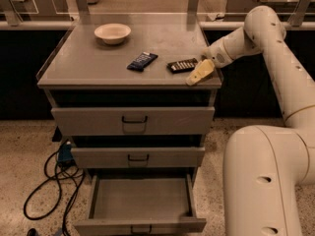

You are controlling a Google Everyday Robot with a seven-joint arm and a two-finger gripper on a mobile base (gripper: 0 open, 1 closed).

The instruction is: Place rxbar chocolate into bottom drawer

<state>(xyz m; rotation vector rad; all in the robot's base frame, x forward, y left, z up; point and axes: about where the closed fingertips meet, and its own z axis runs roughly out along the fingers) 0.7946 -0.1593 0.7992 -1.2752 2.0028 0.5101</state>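
Note:
The rxbar chocolate, a dark flat bar with pale stripes, lies on the cabinet top near the right edge. Just right of it is my gripper, its pale yellow fingers pointing down-left toward the front right corner of the top, close to the bar's right end. Nothing shows between the fingers. The bottom drawer is pulled out below, an empty shallow tray with a dark handle at the front.
A dark blue bar lies at the middle of the top and a white bowl at the back. The two upper drawers are closed. A black cable loops on the floor at left. My white base stands at right.

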